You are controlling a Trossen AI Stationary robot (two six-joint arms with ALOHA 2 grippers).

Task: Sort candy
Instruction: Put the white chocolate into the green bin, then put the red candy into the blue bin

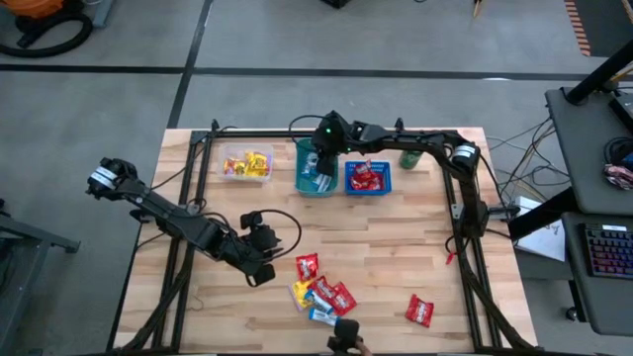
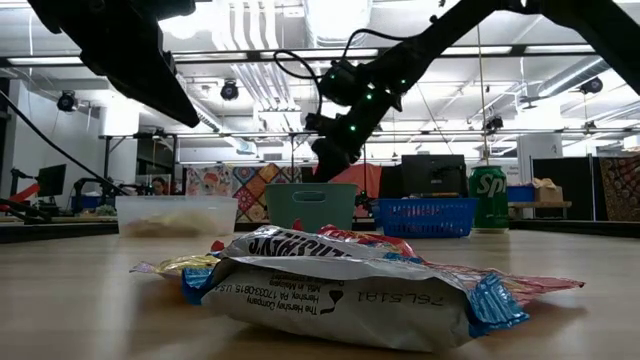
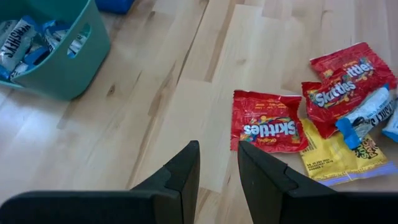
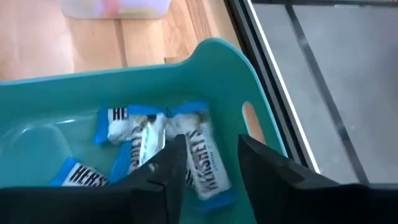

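While over teal bin [image 4: 236, 68], right jaws parted.

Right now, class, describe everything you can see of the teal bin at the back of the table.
The teal bin looks like smooth plastic, with sloping walls and an oval handle cutout in one end wall. It stands upright between a clear bin and a blue basket. Several blue-and-white wrapped candies lie inside. The right gripper hovers above its opening, fingers apart, holding nothing.

Two dark jointed arms are seen, trailed by black cables; green lights, perhaps indicators, glow behind the right hand [image 1: 318, 164].
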